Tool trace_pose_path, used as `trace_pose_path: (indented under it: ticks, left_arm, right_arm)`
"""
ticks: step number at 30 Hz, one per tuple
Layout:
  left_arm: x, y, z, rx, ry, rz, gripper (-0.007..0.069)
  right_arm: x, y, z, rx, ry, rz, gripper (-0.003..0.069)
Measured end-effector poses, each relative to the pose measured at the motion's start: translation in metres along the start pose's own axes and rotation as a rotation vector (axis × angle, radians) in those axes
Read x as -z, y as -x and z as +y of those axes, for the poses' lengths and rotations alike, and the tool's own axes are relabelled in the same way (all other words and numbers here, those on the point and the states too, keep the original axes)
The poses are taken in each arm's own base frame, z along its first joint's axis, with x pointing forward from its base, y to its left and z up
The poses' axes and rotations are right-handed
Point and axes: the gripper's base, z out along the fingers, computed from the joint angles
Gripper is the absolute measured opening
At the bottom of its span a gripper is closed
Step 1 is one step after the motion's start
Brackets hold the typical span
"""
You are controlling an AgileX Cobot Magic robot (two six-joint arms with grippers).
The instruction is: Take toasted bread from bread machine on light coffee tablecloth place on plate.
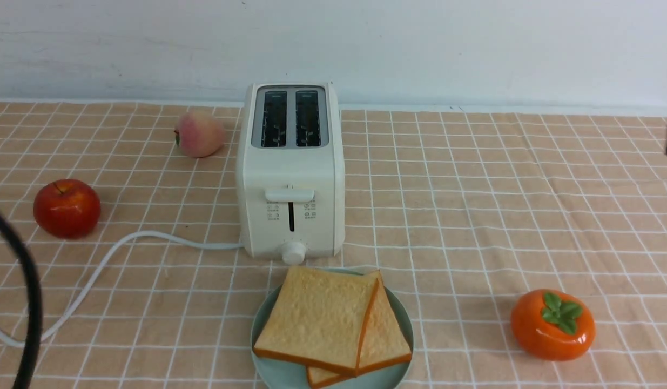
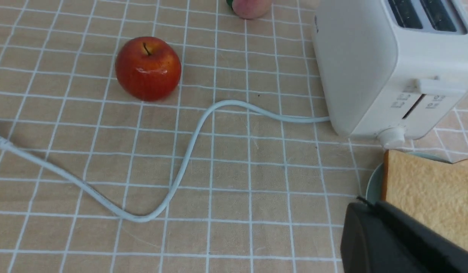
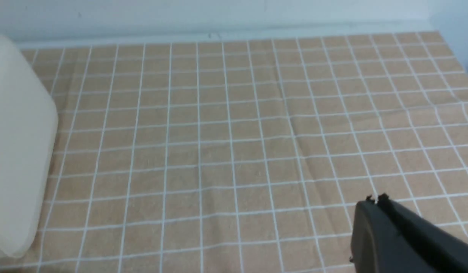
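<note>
Both toasted bread (image 1: 317, 319) slices lie overlapped on the plate (image 1: 282, 375), just in front of the bread machine (image 1: 290, 178); its slots are empty. My left gripper (image 2: 366, 203) and right gripper (image 3: 376, 199) are pinched closed on nothing. The slices look light, soft and crushable, so I'd grip gently at a crust edge.

Light was bright, even and diffuse, leaving only faint, soft shadows beneath the red apple (image 1: 67, 208) and the orange persimmon (image 1: 552, 324), whose glossy skins carried small white highlights. The front view was fairly sharp, though a black cable (image 1: 28, 302) close to the lens showed smeared. The right wrist view looked hazy and washed out, the bread machine (image 3: 18, 144) a blurred pale mass at its edge.
</note>
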Motion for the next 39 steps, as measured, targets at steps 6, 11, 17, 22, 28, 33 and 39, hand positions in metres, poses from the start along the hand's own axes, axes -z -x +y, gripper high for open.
trace_pose_path:
  ticks: [6, 11, 17, 22, 28, 33, 39]
  left_arm:
    - [0.002, -0.043, 0.009, 0.056, -0.063, -0.009, -0.0014]
    - [-0.002, -0.05, 0.008, 0.084, -0.105, -0.048, -0.0014]
    - [-0.003, -0.048, 0.008, 0.086, -0.116, -0.076, -0.0014]
    - [-0.003, -0.048, 0.008, 0.086, -0.116, -0.076, -0.0014]
    - [-0.003, -0.048, 0.008, 0.086, -0.116, -0.076, -0.0014]
    - [-0.003, -0.049, 0.008, 0.086, -0.115, -0.074, -0.0014]
    - [0.001, -0.073, 0.021, 0.04, -0.085, -0.19, -0.0013]
  right_arm:
    - [0.019, -0.08, -0.037, -0.081, 0.006, -0.084, -0.0019]
    - [0.029, -0.123, -0.059, -0.13, -0.003, -0.152, -0.0019]
    - [0.043, -0.138, -0.071, -0.172, 0.023, -0.25, -0.0013]
    - [0.048, -0.138, -0.074, -0.185, 0.032, -0.286, -0.0008]
    - [0.049, -0.138, -0.074, -0.175, 0.032, -0.296, -0.0003]
    - [0.049, -0.137, -0.074, -0.171, 0.034, -0.3, -0.0001]
    - [0.049, -0.137, -0.074, -0.169, 0.034, -0.301, 0.0003]
